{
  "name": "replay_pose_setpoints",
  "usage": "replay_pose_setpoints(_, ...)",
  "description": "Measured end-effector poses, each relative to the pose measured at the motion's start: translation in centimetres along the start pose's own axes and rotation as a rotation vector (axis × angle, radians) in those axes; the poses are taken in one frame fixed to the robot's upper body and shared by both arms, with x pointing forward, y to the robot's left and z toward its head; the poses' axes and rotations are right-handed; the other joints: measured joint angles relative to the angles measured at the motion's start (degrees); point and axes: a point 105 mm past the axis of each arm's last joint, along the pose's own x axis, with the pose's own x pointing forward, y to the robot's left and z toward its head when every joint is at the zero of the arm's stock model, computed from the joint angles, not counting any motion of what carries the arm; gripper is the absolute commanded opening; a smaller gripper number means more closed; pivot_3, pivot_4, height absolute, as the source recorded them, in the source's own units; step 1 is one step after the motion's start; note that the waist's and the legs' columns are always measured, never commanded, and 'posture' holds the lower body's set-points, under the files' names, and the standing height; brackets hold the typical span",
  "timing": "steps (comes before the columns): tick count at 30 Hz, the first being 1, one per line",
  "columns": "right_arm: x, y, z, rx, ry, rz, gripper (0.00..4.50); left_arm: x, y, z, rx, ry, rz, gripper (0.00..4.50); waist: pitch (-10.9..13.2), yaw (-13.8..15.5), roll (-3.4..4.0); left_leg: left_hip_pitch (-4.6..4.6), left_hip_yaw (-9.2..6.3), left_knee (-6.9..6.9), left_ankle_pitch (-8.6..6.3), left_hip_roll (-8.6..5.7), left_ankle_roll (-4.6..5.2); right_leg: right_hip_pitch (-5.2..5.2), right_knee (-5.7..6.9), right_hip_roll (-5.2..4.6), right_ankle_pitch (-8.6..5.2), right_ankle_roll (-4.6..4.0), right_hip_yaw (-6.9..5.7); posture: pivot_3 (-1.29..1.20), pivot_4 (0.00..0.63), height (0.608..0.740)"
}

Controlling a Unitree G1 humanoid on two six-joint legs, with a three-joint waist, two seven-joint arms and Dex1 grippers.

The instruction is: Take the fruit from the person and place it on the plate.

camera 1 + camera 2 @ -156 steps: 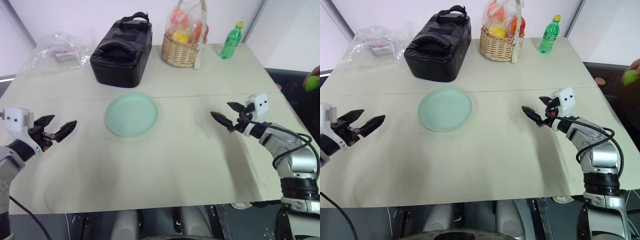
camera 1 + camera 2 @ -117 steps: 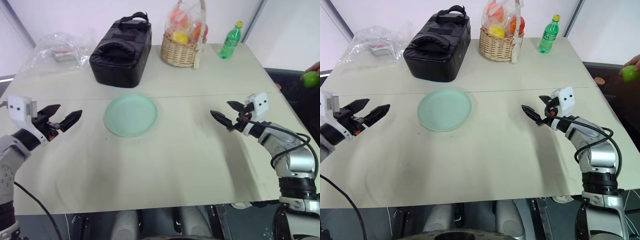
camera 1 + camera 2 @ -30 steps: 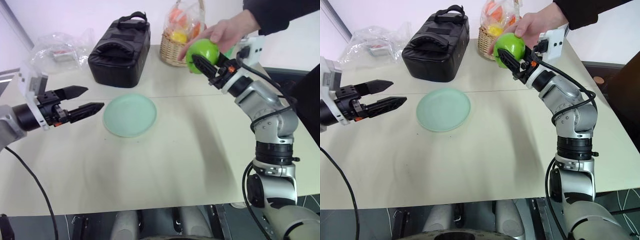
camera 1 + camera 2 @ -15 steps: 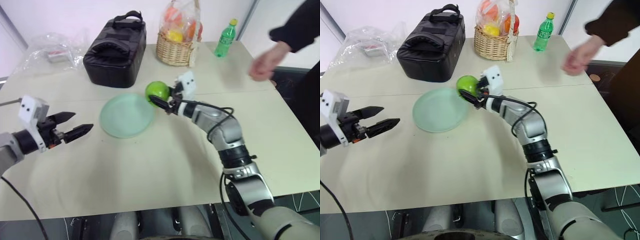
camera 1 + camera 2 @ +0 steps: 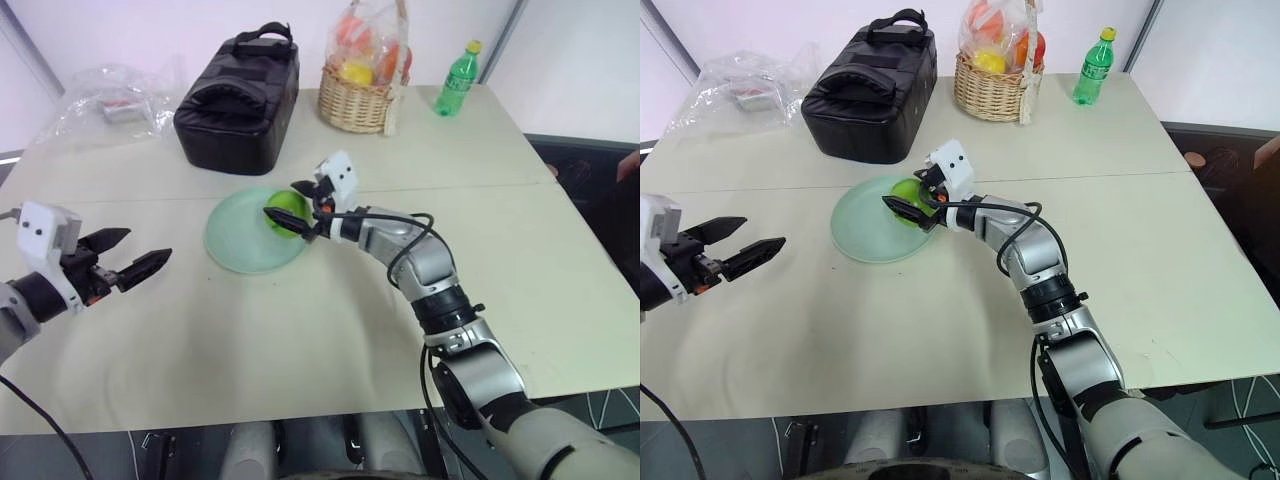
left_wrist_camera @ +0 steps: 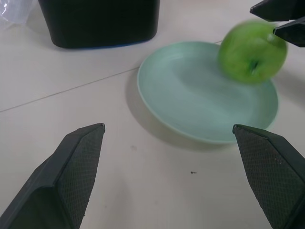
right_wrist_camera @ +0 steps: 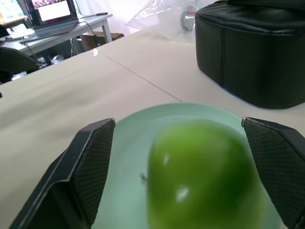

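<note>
The fruit, a glossy green apple (image 5: pixel 287 206), is on the right part of the pale green plate (image 5: pixel 240 245), and it looks blurred. My right gripper (image 5: pixel 283 202) is open, its two fingers standing wide on either side of the apple (image 7: pixel 205 171) with a gap showing at one side. My left gripper (image 5: pixel 138 256) is open and empty over the table to the left of the plate (image 6: pixel 190 109). The person's hand (image 5: pixel 629 166) shows at the far right edge, away from the table.
A black bag (image 5: pixel 240 95) stands behind the plate. At the back of the table are a wicker basket (image 5: pixel 360 98) of wrapped fruit, a green bottle (image 5: pixel 455 78) to its right, and a clear plastic bag (image 5: pixel 110 100) at the left.
My right gripper carried the apple from the person's hand down and left to the plate, then opened. The person's hand withdrew to the right. My left gripper rose and moved right, then sank and moved partly back left.
</note>
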Motion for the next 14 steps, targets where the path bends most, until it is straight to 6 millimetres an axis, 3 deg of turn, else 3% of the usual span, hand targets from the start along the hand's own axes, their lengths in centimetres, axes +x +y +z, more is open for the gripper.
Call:
replay_pose_setpoints(6, -0.8, -0.9, 0.8, -0.023, -0.018, -0.038, 4.46, 0.2, 0.2, 0.6, 0.001, -0.029, 0.008, 4.5, 0.01, 0.14, 0.02, -0.01, 0.0, 0.0, 0.0, -0.02, 0.0, 0.0, 0.0, -0.03, 0.0, 0.0, 0.0, 0.0, 0.15, 0.74)
replay_pose_setpoints(12, -6.5, -4.8, 5.5, -0.118, -0.096, -0.192, 4.46, 0.3, 0.9, 0.8, -0.035, -0.07, 0.042, 4.5, 0.0, 0.3, 0.0, -0.02, 0.0, 0.01, 0.0, -0.03, 0.0, 0.01, -0.02, -0.04, 0.0, 0.0, 0.0, 0.0, 0.15, 0.74)
replay_pose_setpoints(14, -8.8, -5.8, 6.1, -0.154, -0.084, -0.244, 4.46, 0.1, 1.2, 0.9, -0.046, -0.086, 0.062, 4.5, 0.0, 0.25, -0.01, -0.01, -0.01, -0.01, 0.0, -0.03, 0.01, 0.02, -0.03, -0.01, 0.0, 0.0, -0.01, 0.0, 0.15, 0.74)
